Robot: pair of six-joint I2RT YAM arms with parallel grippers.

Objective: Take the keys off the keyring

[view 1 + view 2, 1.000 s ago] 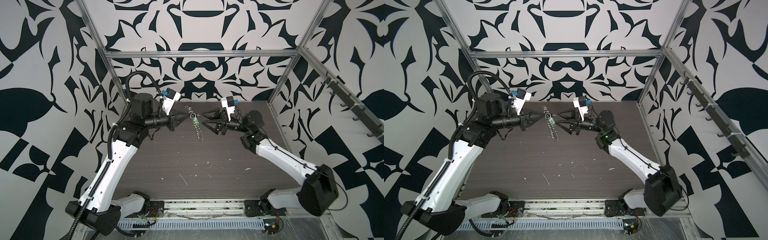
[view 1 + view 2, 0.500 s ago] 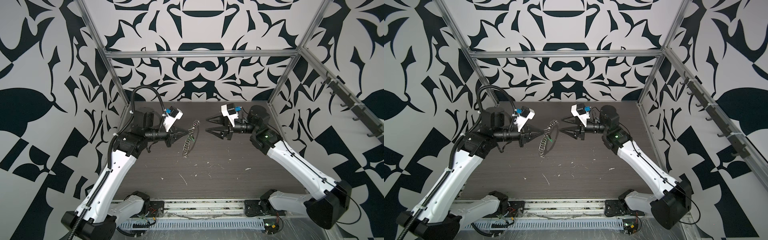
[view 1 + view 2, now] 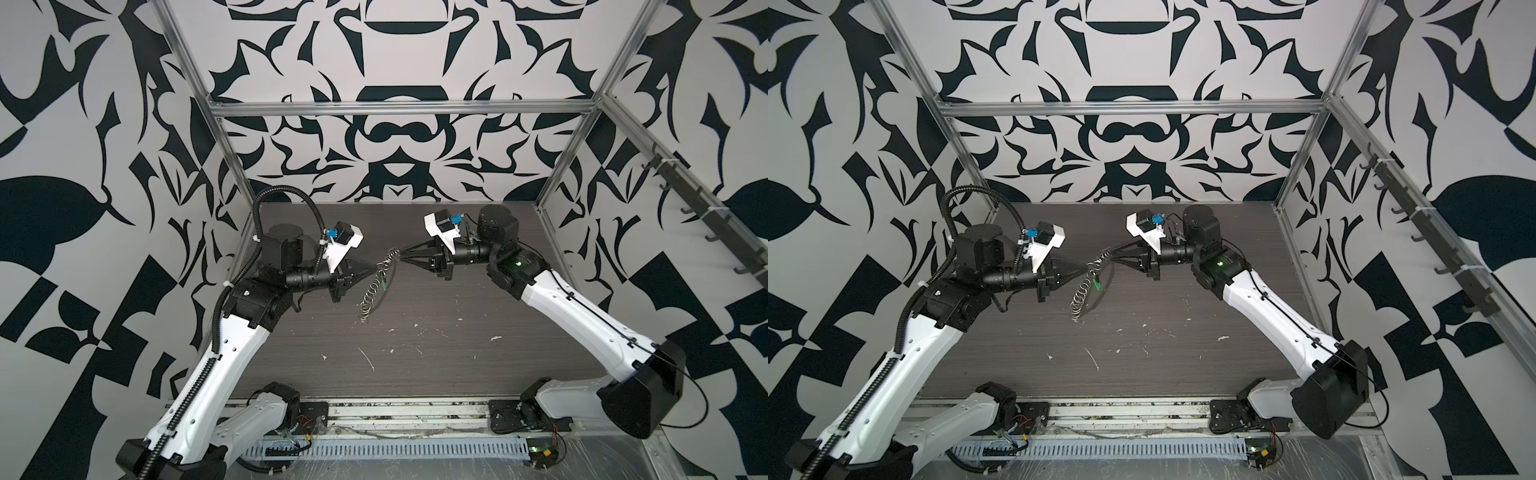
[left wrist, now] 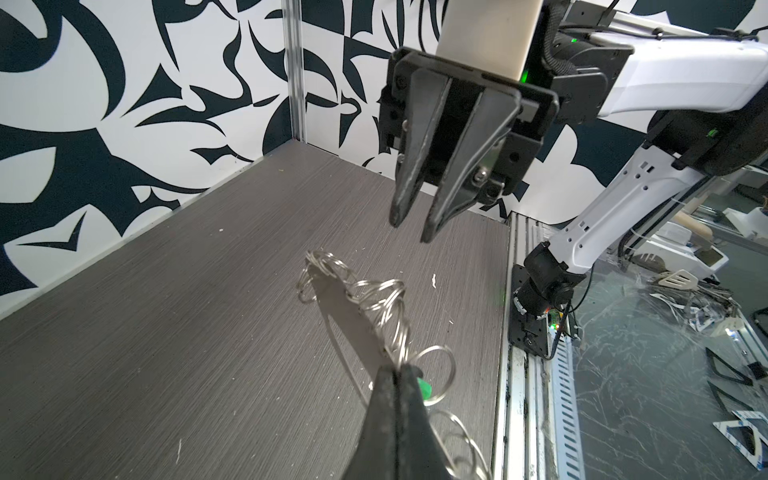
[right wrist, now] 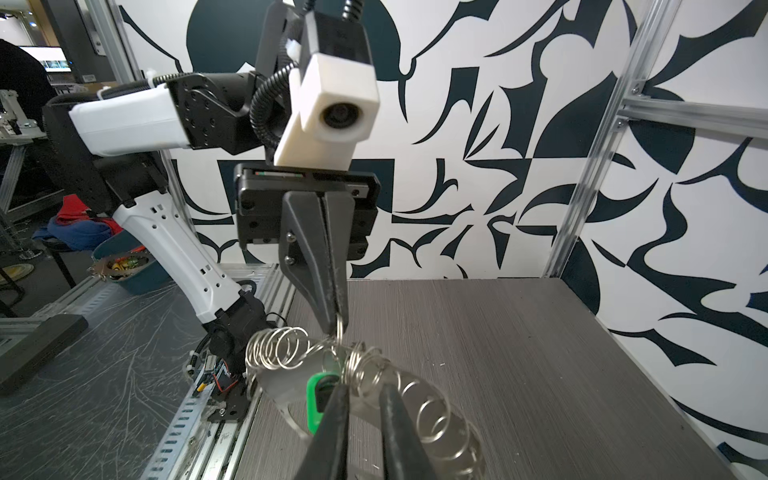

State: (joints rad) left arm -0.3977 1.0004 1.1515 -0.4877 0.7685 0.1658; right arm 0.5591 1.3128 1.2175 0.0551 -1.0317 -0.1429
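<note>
Nearest me: front rail [image 3: 395, 419] w/ both arm bases bolted on. Past it the table [image 3: 457, 353], dark grain, dotted w/ white flecks [image 3: 368, 359].

Mid-table, the two pincers face each other almost tip to tip, up off the table.

Left pincer [image 3: 375, 266] is closed and clamped on the keyring [image 3: 371, 293], pinching it at the top. A coil of small silver rings [image 3: 1080, 293] droops from that grip toward me in both top views. Its low end is near the table; can't tell if it touches. In the right wrist view the pale loop [image 5: 286, 392] curves under the rings.

The key [image 3: 1096, 285] hangs by its green tag [image 5: 318, 395], just beside the left pincer's tip & among the rings.

Right pincer [image 3: 1109, 260] has its jaws narrowly apart, gripping nothing. From the left wrist cam its fingers [image 4: 436, 208] sit clear of the top of the coil, near but apart. From its own cam the rings show in the gap btwn the fingers, w/ the tag just beside one of them.

Behind it all: back wall [image 3: 399, 137], black-and-white pattern, w/ an alu frame bar [image 3: 399, 109] across it.
</note>
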